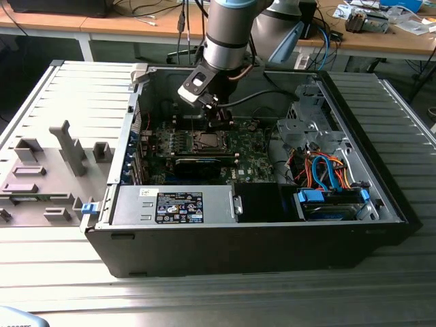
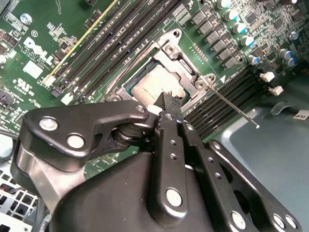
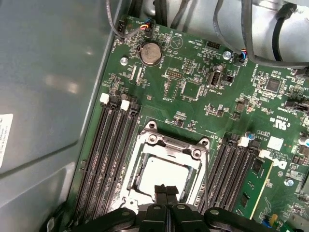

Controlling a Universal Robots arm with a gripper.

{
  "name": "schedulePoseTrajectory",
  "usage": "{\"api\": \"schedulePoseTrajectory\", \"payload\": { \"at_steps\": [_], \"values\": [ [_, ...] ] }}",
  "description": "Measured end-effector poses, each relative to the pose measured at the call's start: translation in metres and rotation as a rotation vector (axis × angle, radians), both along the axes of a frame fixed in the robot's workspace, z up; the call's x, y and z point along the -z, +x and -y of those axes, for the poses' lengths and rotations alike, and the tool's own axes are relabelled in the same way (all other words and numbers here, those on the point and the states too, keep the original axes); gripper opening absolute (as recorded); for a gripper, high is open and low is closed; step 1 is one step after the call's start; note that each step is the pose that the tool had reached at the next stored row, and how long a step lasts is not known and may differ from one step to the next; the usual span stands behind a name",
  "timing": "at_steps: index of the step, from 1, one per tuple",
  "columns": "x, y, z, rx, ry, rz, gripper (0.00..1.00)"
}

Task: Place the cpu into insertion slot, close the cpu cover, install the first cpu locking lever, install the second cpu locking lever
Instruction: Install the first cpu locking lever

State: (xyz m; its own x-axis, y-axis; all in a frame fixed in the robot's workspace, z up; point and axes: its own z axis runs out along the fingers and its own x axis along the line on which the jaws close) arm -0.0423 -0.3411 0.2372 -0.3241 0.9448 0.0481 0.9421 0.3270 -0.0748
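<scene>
First wrist view: I see the fingers closed together, holding nothing, just above the cpu lying inside the cpu cover.

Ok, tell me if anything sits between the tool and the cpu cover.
Nothing visible does. In the first wrist view the tool hangs right over one edge of the cpu cover, the cpu lying in its window; no cable crosses between them.
</scene>
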Motion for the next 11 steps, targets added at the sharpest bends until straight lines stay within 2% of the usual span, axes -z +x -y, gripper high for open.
{"api": "schedulePoseTrajectory", "payload": {
  "at_steps": [11],
  "values": [
    [0.0,0.0,0.0,-0.074,0.0,0.0001,0.11]
  ]
}}
